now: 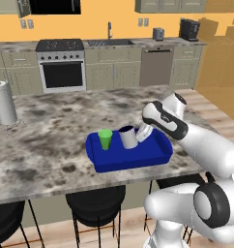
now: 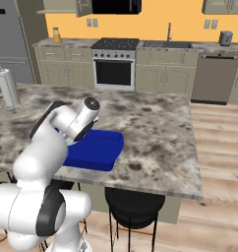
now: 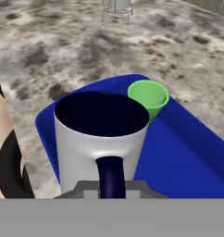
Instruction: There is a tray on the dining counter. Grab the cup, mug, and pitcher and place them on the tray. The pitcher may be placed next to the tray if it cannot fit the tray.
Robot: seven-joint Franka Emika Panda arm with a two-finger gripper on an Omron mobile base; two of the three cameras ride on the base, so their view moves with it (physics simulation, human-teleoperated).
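While the hand grips the mug, no writing shows.

Kitchen: stove, dishwasher, cabinets

Mug directly ahead of the claw, handle toward it, over the tray; contact with the tray floor cannot be told. Cup stands upright in the tray just beyond the mug, farther from the claw. Tray lies on the table, near its front edge. Paper-towel stand well beyond the cup, far across the table. Stools under the table edge, below the tray.
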